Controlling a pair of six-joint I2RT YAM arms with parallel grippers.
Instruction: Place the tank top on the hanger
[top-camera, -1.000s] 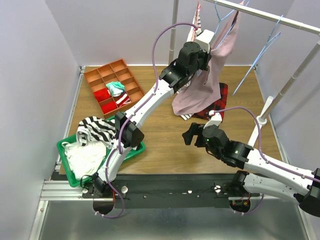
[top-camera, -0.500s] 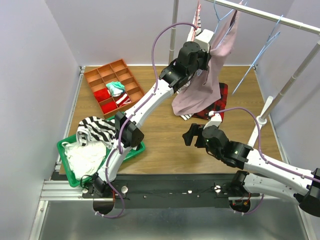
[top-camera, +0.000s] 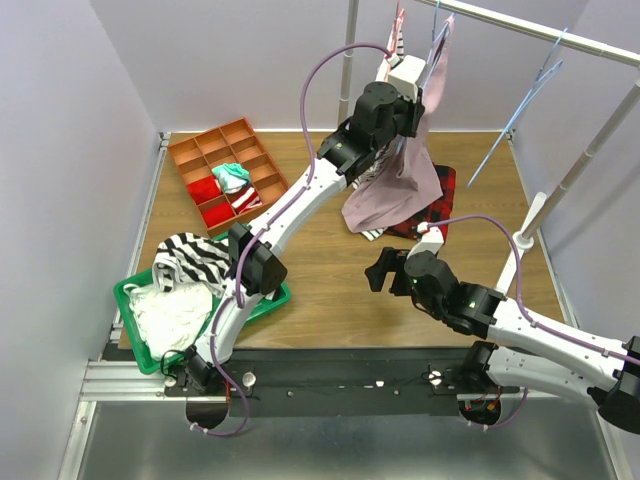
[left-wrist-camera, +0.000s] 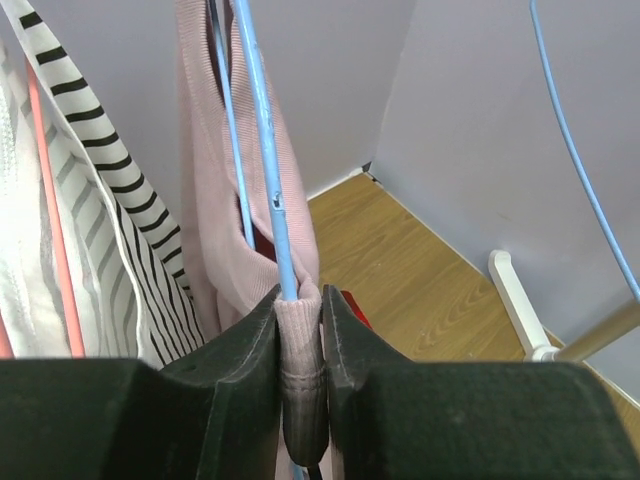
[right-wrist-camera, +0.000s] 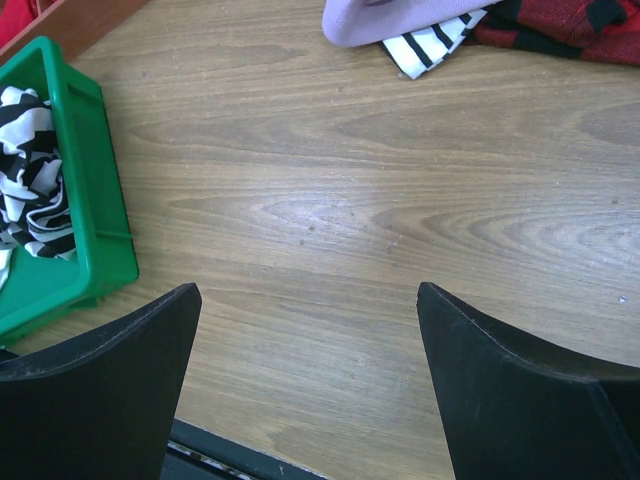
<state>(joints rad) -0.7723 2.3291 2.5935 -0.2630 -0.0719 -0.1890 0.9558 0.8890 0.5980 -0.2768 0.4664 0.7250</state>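
Tank top (left-wrist-camera: 200, 230) at hanger (left-wrist-camera: 272, 170).
My left end effector (left-wrist-camera: 300, 340) is clamped on its fabric; my right end effector (right-wrist-camera: 308, 295) stands apart above the surface (right-wrist-camera: 330, 200).

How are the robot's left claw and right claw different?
The left gripper is up high by the metal clothes rail; the right gripper hangs low over the wooden table. The left one is shut on the soft dusty-pink tank top, right beside the thin light-blue wire hanger; the right one holds nothing. The left jaws are pinched close; the right jaws are spread wide. Both are black with two fingers.
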